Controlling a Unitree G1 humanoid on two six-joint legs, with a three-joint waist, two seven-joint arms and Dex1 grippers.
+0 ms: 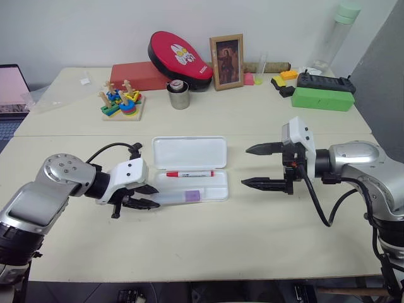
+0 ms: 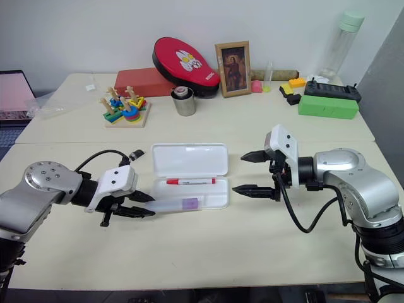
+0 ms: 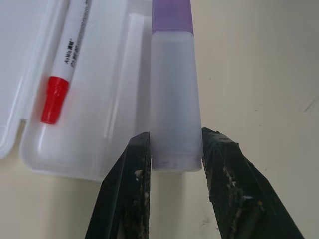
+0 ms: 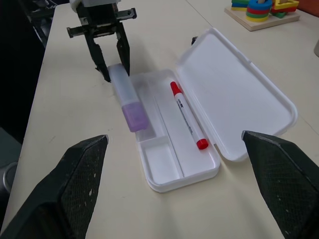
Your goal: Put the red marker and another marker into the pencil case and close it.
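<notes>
Table [image 1: 208, 243]: cream surface, bearing all items noted below.

Pencil case [image 1: 190, 153]: white, lying open near the table's middle, lid folded back toward the far side, shallow tray on the near side.

Right gripper [image 1: 264, 166]: positioned just right of the case, clear of it, its two black fingers spread wide, nothing between them.

Left gripper [image 1: 146, 196]: at the case's near left corner, fingers pinching the pale end of the lilac highlighter [image 3: 173, 99].

Red marker [image 1: 190, 173]: lying lengthwise inside the tray, along its far channel, apart from both grippers.

Lilac highlighter: held by the left gripper over the tray's near edge, purple cap pointing right; it is not yet set down in the tray.

Far side of table: red oval case [image 1: 180, 59], framed picture [image 1: 227, 61], metal cup [image 1: 179, 95], wooden stacking toy [image 1: 122, 101], green block [image 1: 322, 98].
</notes>
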